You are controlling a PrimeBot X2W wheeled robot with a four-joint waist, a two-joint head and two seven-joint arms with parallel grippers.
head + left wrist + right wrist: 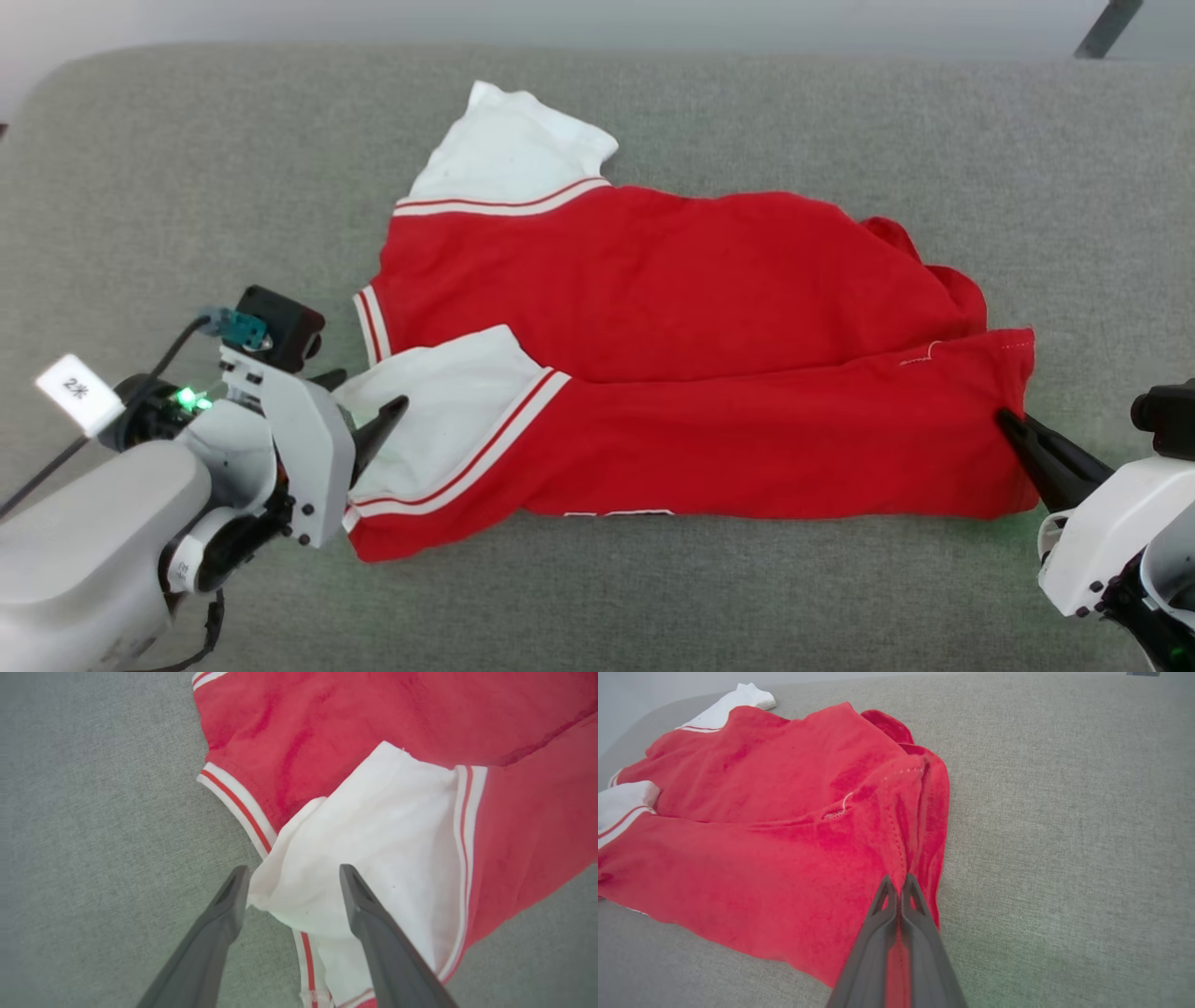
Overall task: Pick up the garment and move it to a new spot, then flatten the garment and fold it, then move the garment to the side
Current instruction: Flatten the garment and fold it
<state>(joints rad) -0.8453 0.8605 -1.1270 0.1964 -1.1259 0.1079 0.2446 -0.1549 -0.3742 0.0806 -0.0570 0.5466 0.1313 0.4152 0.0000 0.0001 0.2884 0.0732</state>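
The red jersey shirt [672, 308], soft and faintly napped, with smooth white sleeves and ribbed red-white striped trim, lies rumpled and partly folded over itself on the grey woven upholstery [187, 168]. At the jersey's near white sleeve [373, 849] the left gripper [369, 392] stands spread, its tapered dark fingers straddling the sleeve's edge. At the jersey's opposite hem corner the right gripper [896, 879] is pinched tight on red cloth.

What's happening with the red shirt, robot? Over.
Left gripper open, straddling the white sleeve. Right gripper shut on the garment at its red edge. It lies half-folded on grey cushion, no obstacle seen.
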